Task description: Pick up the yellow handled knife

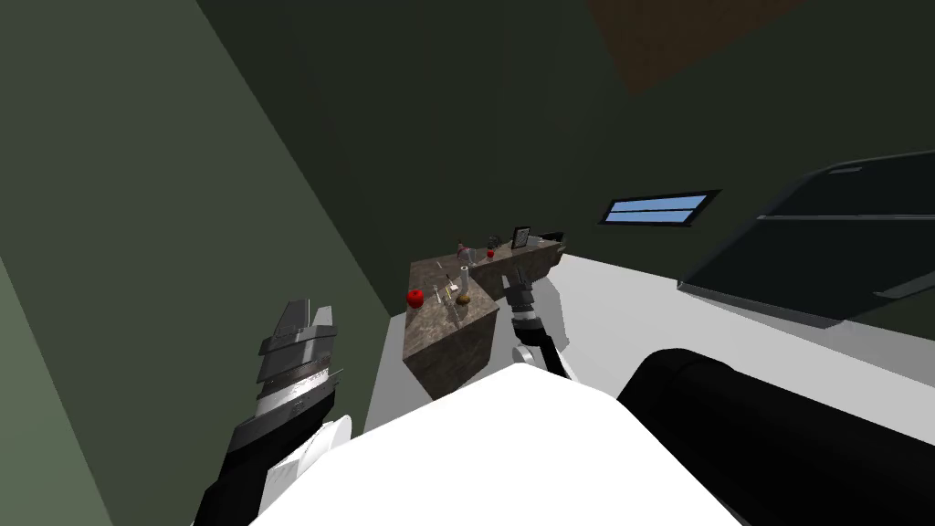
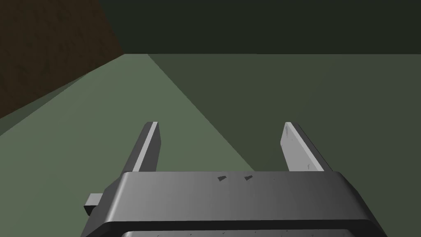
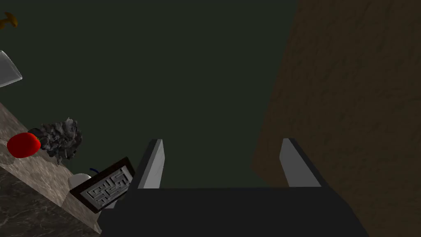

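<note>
Rising nearest on the robot's left, the left gripper (image 1: 306, 315) is held up beside the green wall (image 1: 137, 228). Its jaws are spread wide, and the left wrist view shows both fingers (image 2: 150, 144) with nothing between them.

Beyond a strip of white floor (image 1: 388, 383) stands the counter (image 1: 452, 352), an L-shaped block of mottled brown stone. On its near arm, a red apple (image 1: 414, 298) sits at the left edge. A white upright cylinder (image 1: 464, 277) stands further in, with a small brown round item (image 1: 464, 299) at its foot. Between apple and cylinder lies a thin pale sliver, read as the yellow handled knife (image 1: 442, 292). It is too small for its handle colour or its heading to be told.

The right gripper (image 1: 517, 274) is at the inner corner of the L, to the right of the knife and apart from it, with the cylinder between them. Its jaws are spread and hold nothing. They point along the counter's far arm, away from the knife.

In the right wrist view, a framed maze picture (image 3: 105, 189) stands just beside one finger, with a small white round thing (image 3: 80, 180) behind it. Further along are a grey crumpled clump (image 3: 61, 140), a red round item (image 3: 22, 145) and a clear glass (image 3: 8, 74).

Farthest, a narrow blue window (image 1: 659, 208) is set in the dark wall, and a large dark form (image 1: 822, 247) lies to the right.
</note>
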`<state>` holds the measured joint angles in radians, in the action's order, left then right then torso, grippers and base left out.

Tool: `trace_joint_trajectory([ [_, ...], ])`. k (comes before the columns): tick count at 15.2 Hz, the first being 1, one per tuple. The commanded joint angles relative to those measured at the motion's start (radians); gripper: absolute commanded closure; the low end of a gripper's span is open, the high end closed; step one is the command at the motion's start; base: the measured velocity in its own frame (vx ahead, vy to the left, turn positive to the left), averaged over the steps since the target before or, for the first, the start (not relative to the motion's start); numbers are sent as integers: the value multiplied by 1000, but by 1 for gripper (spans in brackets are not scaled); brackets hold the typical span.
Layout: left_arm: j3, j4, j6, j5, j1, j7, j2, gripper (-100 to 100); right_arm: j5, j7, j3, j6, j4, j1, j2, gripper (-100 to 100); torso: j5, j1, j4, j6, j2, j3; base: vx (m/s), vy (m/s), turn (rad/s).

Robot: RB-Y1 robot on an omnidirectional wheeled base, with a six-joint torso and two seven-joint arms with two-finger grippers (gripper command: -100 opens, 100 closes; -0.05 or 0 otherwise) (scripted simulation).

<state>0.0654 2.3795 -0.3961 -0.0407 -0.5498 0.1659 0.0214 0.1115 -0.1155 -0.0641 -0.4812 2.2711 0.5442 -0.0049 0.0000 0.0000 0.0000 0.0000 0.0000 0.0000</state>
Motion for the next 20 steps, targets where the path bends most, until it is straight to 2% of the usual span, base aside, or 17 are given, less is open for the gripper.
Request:
trace_joint_trajectory([
  [1, 0, 0, 0, 0, 0, 0, 0, 0, 12, 6, -1, 9, -5, -4, -35, -100, 0, 0, 0, 0, 0, 0, -2, 1, 56],
  [2, 0, 0, 0, 0, 0, 0, 0, 0, 24, 12, -3, 18, -10, -8, -62, -100, 0, 0, 0, 0, 0, 0, -6, 0, 128],
  [3, 0, 0, 0, 0, 0, 0, 0, 0, 24, 12, -3, 18, -10, -8, -63, -100, 0, 0, 0, 0, 0, 0, -6, -3, 97],
  [7, 0, 0, 0, 0, 0, 0, 0, 0, 82, 40, -11, 62, -35, -28, -162, -100, 0, -1, 0, 0, 0, 0, -7, -4, 153],
  [10, 0, 0, 0, 0, 0, 0, 0, 0, 109, 53, -15, 82, -47, -36, -210, -100, 0, -1, 0, -1, 0, 0, -7, -4, 140],
  [13, 0, 0, 0, 0, 0, 0, 0, 0, 170, 83, -24, 128, -73, -56, -284, -100, 0, -1, 0, 0, 0, 0, -9, -2, 209],
  [14, 0, 0, 0, 0, 0, 0, 0, 0, 170, 83, -24, 128, -73, -56, -301, -100, 0, -1, 0, -1, 0, 0, -8, -5, 188],
  [15, 0, 0, 0, 0, 0, 0, 0, 0, 205, 100, -29, 155, -89, -67, -329, -100, 0, -1, 0, 0, 0, 0, -11, -3, 213],
  [16, 0, 0, 0, 0, 0, 0, 0, 0, 205, 100, -29, 155, -89, -67, -349, -100, 0, -1, 0, -1, 0, 0, -10, -5, 176],
  [17, 0, 0, 0, 0, 0, 0, 0, 0, 242, 118, -36, 183, -105, -79, -374, -100, 0, -1, 0, 0, 0, 0, -11, -4, 228],
  [19, 0, 0, 0, 0, 0, 0, 0, 0, 242, 118, -36, 183, -105, -79, -400, -100, 0, -1, 0, -1, 0, 0, -8, -5, 141],
  [20, 0, 0, 0, 0, 0, 0, 0, 0, 282, 137, -42, 213, -122, -91, -436, -100, 0, -1, 0, 0, 0, 0, -8, 1, 212],
])
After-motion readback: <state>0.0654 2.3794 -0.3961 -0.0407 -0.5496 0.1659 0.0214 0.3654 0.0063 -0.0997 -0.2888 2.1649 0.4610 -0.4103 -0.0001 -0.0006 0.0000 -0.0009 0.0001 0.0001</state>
